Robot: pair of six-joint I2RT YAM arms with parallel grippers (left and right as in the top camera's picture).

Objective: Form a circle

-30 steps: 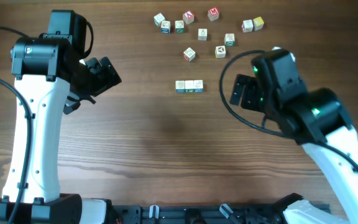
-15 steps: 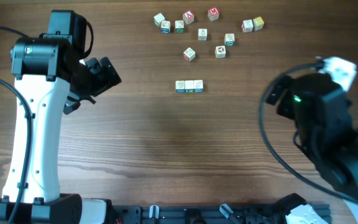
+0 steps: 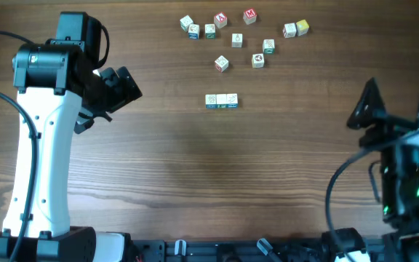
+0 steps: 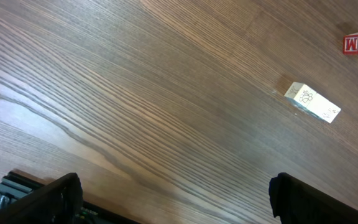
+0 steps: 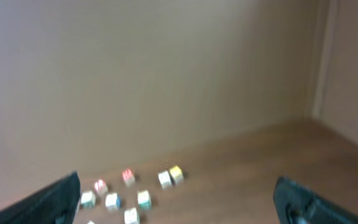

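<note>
Small white toy cubes with coloured letters and pictures strewn loosely near the far edge of the brown wood-grain bench, not ringed, with a short row of such cubes touching side by side just nearer the middle. Left pincer spread wide and empty above bare wood, well left of that row; right pincer likewise spread wide, empty, raised at the right edge and facing the far cubes from afar.
</note>
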